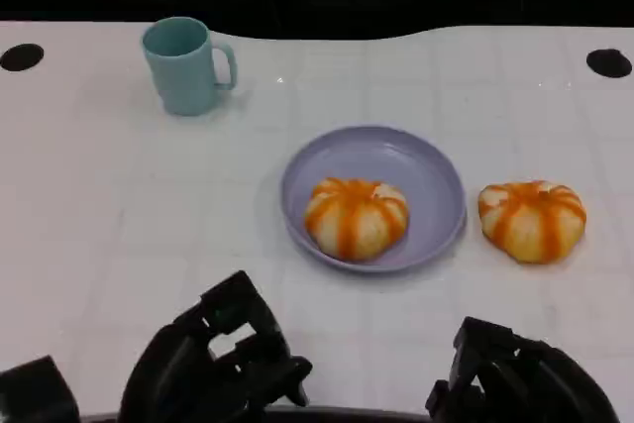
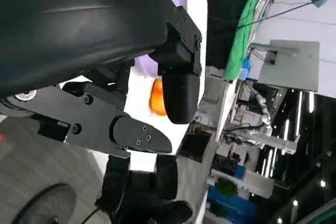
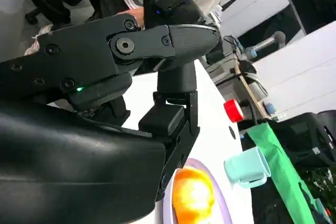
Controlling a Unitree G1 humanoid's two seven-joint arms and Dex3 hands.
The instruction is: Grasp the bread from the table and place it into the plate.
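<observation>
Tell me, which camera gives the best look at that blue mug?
The head view: the light blue mug stands whole and upright on the white table, handle facing the purple plate's side. The right wrist view catches it small and tilted beyond the right hand. I cannot make it out in the left wrist view.

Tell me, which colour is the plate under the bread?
The plate is pale lavender-blue. It shows best in the head view.

One orange-striped bun [image 1: 356, 217] sat in the lilac plate [image 1: 432, 171], ahead of the fingers [image 1: 243, 319]. A second bun [image 1: 532, 219] lay just beside the plate, beyond the right hand's fingers [image 1: 485, 344].
</observation>
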